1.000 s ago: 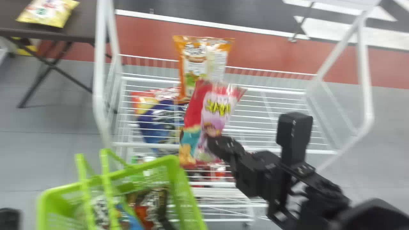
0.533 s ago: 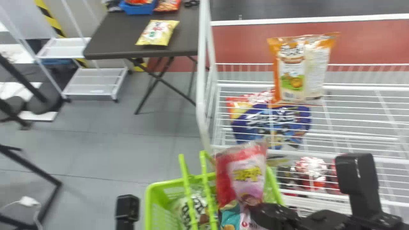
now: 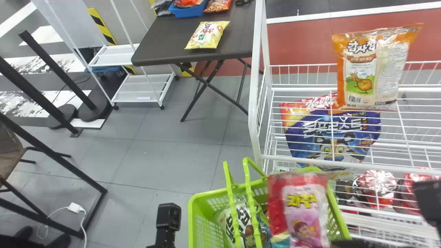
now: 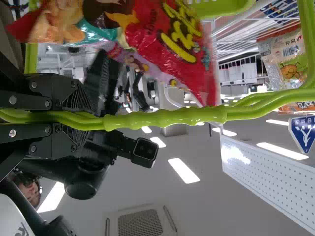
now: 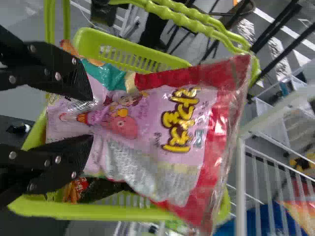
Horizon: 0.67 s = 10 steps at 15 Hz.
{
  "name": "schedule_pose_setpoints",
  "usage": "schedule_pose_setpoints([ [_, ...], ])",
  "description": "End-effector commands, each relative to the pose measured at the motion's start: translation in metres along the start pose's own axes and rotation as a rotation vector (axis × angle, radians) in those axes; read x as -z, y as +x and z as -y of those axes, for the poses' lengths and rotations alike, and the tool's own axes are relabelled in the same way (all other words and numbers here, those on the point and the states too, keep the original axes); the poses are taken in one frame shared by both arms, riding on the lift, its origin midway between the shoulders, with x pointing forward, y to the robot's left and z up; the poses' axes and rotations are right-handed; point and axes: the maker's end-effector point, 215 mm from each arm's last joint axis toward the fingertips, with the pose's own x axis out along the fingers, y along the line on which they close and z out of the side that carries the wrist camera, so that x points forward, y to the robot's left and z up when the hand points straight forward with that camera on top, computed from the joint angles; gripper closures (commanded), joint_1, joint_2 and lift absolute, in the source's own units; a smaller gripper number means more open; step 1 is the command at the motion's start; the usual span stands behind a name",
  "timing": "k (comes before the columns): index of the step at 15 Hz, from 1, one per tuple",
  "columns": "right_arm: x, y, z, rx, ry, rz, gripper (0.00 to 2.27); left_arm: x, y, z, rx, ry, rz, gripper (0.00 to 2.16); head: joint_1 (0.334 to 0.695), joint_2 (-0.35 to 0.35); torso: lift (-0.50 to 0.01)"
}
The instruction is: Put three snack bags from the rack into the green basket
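Note:
Over the green basket (image 3: 206,196) hangs a red and pink snack bag (image 3: 305,206); it covers the basket's right part. My right gripper (image 3: 349,244), at the bottom edge of the head view, is shut on that bag; in the right wrist view its fingers (image 5: 74,157) pinch the pink bag (image 5: 162,118) with the right gripper (image 5: 91,118). My left gripper (image 3: 167,224) stands left of the basket, and in the left wrist view the left gripper (image 4: 81,120) is shut on the basket handles (image 4: 172,116). A white and green bag (image 3: 237,222) lies inside the basket.
The white wire rack (image 3: 256,113) stands right of and behind the basket, with an orange bag (image 3: 360,75), a blue bag (image 3: 310,132) and shiny red bags (image 3: 377,186) on it. A dark table (image 3: 165,44) bears a yellow bag (image 3: 208,34). Black posts (image 3: 51,155) stand at left.
The head view has swung left. The right gripper has carried the red and pink bag from in front of the rack to above the basket.

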Motion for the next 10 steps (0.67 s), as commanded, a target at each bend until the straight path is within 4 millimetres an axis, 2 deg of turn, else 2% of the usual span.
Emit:
schedule_pose_setpoints([
  [1, -0.058, -0.028, 0.053, 0.159, -0.035, 0.199, 0.03, 0.001, -0.003, 0.001, 0.006, -0.002, 0.007, 2.15, 0.695, 0.167, 0.0],
  [2, -0.079, -0.04, 0.077, 0.246, -0.068, 0.289, 0.03, 0.002, -0.004, 0.001, 0.005, -0.004, 0.009, 2.15, 0.695, 0.122, 0.0],
  [3, -0.108, -0.057, 0.1, 0.333, -0.13, 0.434, 0.03, 0.002, -0.006, 0.0, 0.002, -0.007, 0.016, 2.15, 0.695, 0.065, 0.0],
  [4, -0.126, -0.071, 0.12, 0.404, -0.19, 0.553, 0.03, 0.002, -0.006, 0.001, 0.005, -0.006, 0.016, 2.15, 0.695, 0.008, 0.0],
  [6, -0.121, -0.083, 0.154, 0.489, -0.219, 0.649, 0.03, 0.004, -0.006, 0.002, 0.007, -0.008, 0.017, 2.15, 0.695, -0.087, 0.0],
  [7, -0.119, -0.092, 0.165, 0.52, -0.23, 0.723, 0.03, 0.003, -0.007, 0.002, 0.008, -0.008, 0.019, 2.15, 0.695, -0.155, 0.0],
  [9, -0.11, -0.106, 0.174, 0.547, -0.265, 0.815, 0.03, 0.005, -0.006, 0.001, 0.01, -0.012, 0.02, 2.15, 0.695, -0.204, 0.0],
  [10, -0.101, -0.105, 0.18, 0.557, -0.261, 0.807, 0.03, 0.006, -0.006, 0.001, 0.01, -0.015, 0.021, 2.15, 0.695, -0.246, 0.0],
])
